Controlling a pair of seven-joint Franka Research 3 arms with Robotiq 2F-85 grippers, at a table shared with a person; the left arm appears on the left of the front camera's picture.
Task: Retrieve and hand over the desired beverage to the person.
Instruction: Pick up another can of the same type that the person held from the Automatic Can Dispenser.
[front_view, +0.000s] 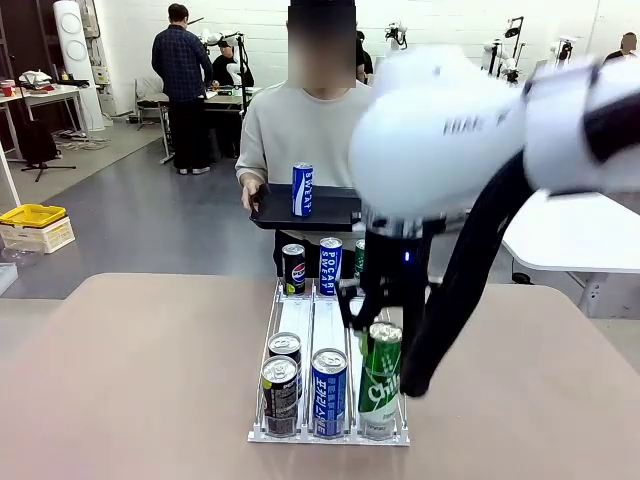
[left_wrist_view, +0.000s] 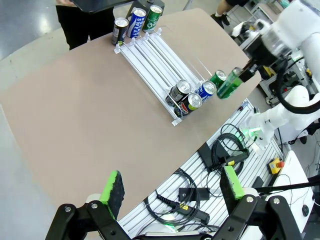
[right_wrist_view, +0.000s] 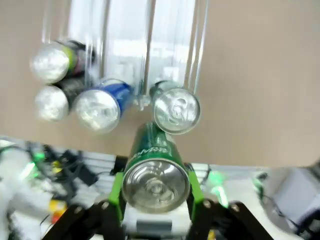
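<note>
Nearest the robot, left claw (left_wrist_view: 172, 192) hangs wide open, holding nothing, over the table (left_wrist_view: 75, 120) edge. Right wrist view gives what front view hides: green pads (right_wrist_view: 116, 192) clamp both sides of the green can (right_wrist_view: 155, 175), top toward camera, script label unreadable. Front view has right claw (front_view: 375, 320) holding that can (front_view: 380, 375) tilted above the right lane's near end, partial white lettering "Chil". Clear rack (front_view: 300, 320) holds black and blue cans (front_view: 328, 392), near and far. Beyond, blue "POCARI" can (front_view: 330, 265); person (front_view: 300, 130) holds black tray (front_view: 335, 210) carrying a blue can (front_view: 302, 190).
</note>
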